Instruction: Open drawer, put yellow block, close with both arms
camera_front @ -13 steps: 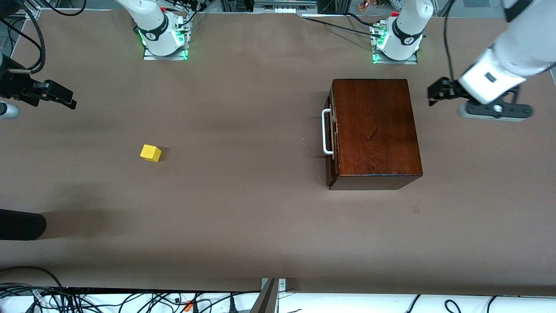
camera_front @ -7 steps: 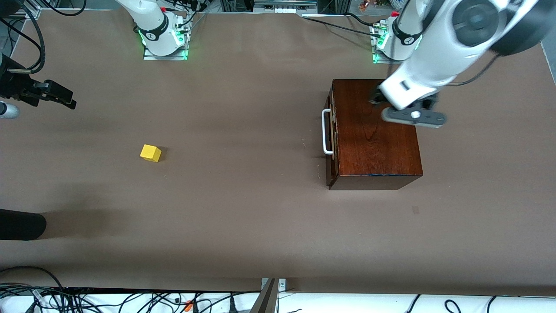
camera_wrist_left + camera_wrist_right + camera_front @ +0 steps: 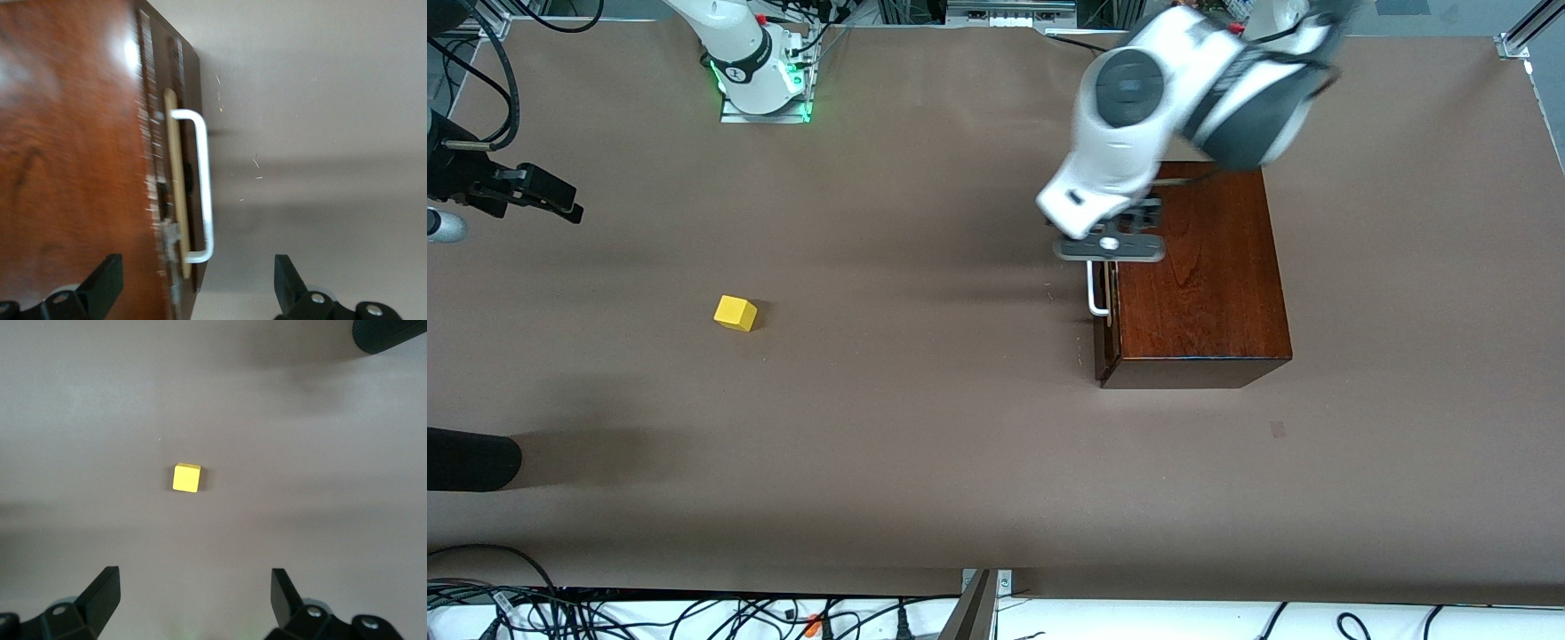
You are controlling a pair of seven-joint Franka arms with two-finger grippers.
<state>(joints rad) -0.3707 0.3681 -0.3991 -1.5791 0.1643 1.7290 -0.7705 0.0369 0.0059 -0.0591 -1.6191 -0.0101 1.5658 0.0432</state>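
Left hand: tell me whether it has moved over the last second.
Yes. The left hand has swung from beside the glossy mahogany wooden box, across its top, to over the white U-shaped bar handle.

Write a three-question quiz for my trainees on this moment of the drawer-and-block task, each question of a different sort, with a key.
1. True or false: the drawer is shut in the wooden box.
2. The left gripper is over: A) the yellow block; B) the white handle; C) bare table.
3. Fill in: the right gripper, waiting above the yellow block, has its fingers ____.

Key: 1 true; 2 B; 3 open.
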